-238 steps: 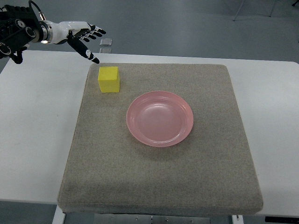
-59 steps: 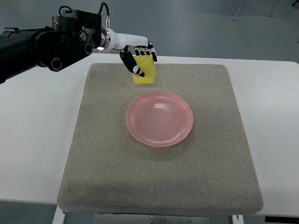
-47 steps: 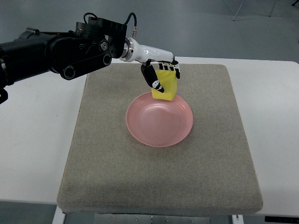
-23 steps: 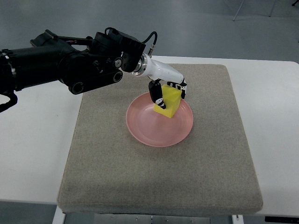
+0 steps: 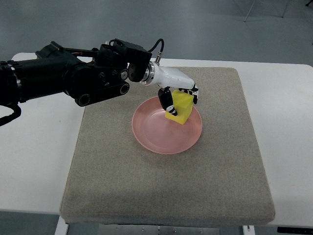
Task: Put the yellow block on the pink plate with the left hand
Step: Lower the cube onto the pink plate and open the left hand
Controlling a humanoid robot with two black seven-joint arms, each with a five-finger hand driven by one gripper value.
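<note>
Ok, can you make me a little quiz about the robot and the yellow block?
1. True or false: the left hand is holding the yellow block.
2. What is the block above? A: the pink plate. B: the white table. C: the floor.
3. Fill in: the plate sits on a grey ___.

Key: 1 true; 2 A; 3 mat.

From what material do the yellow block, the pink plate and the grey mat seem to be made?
The yellow block, held in the left hand, looks like matte foam or sponge: dull surface, no glare. The pink plate looks like smooth plastic, slightly glossy with soft reflections. The grey mat looks like felt or woven fabric: speckled, fuzzy texture and rounded soft edges. None of these is certain.
</note>
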